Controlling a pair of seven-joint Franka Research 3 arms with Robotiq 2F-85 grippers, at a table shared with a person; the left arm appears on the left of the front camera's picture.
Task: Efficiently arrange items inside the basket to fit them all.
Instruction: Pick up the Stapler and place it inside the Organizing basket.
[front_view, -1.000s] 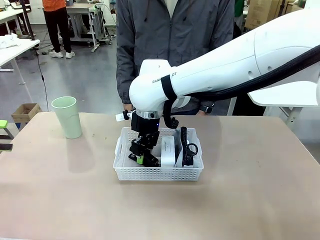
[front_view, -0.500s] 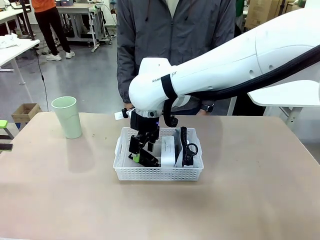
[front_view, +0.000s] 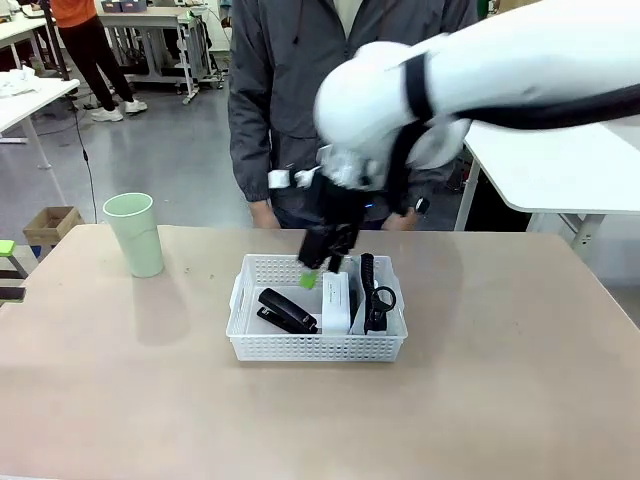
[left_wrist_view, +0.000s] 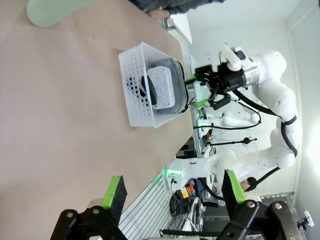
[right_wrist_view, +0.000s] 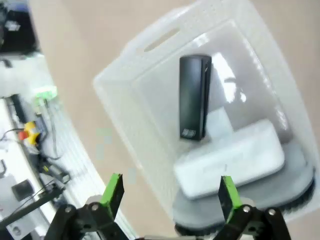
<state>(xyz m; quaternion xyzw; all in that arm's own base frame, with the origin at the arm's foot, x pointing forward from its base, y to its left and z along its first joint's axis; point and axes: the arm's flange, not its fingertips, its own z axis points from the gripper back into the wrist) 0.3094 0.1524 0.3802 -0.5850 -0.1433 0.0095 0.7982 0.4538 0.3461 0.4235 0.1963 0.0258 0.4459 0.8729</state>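
At the left of the front view, the pale green cup (front_view: 135, 235) stands upright on the table (front_view: 520, 380). It is well apart from the basket (front_view: 300, 348), and bare table lies between them.

The basket sits in the middle of the frame, with free table on every side of it. Inside it, from left to right, I see the black stapler (front_view: 288, 311) lying flat, the white box (front_view: 336, 303) on its edge, and a black item with a ring-shaped loop along the right wall.

My right claw (front_view: 318, 272) hangs at the far rim of the basket. It is blurred, with the jaws wide apart and holding nothing.

In the left wrist view, my left claw (left_wrist_view: 172, 192) is also spread wide and empty. It is near the table edge, away from the basket.
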